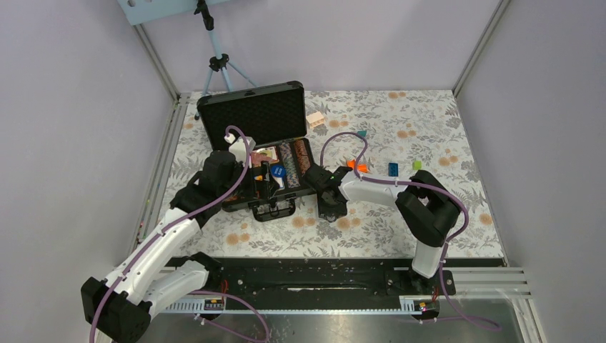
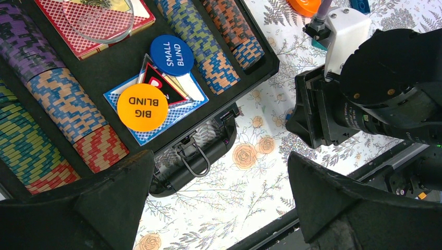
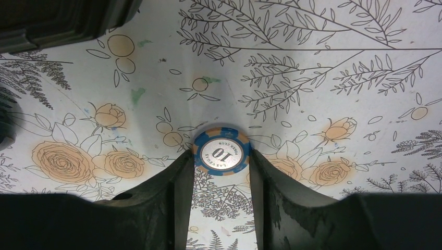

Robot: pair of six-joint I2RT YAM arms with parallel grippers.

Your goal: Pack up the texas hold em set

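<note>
- The left tool [image 2: 219, 156] hangs over the near edge of the open case [image 1: 251, 114]. Its two fingers are spread wide apart with nothing between them.
- Ahead of that tool and to its left, rows of striped chips [image 2: 62, 104] stand on edge in the case's foam troughs. More chip rows [image 2: 200, 39] run ahead on its right.
- Between those rows, straight ahead of the left tool, an orange disc [image 2: 142, 107] marked BIG BLIND rests on a blue card deck [image 2: 156, 130]. A blue disc [image 2: 172, 55] marked SMALL BLIND sits just beyond it.
- Farther ahead again, a red card deck [image 2: 99, 36] lies flat with a clear round disc [image 2: 99, 18] on top of it.
- Under the gap between the left tool's fingers, the case's handle [image 2: 194, 159] sticks out from the front wall, with the flowered bench [image 2: 250, 208] just beyond it.
- To the right of the left tool, the right tool [image 1: 330, 204] points down at the bench, just off the case's near right corner.
- The right tool is clamped on a loose poker chip [image 3: 221, 148], blue-rimmed and marked 10. The chip lies flat on the bench, with a finger against each of its opposite edges.
- Ahead of the right tool and to its left, a dark corner of the case shows.
- Beyond the right tool and off to its right, an orange block [image 1: 355, 166], a blue block [image 1: 394, 168] and a green block [image 1: 416, 164] lie on the bench, outside the case.
</note>
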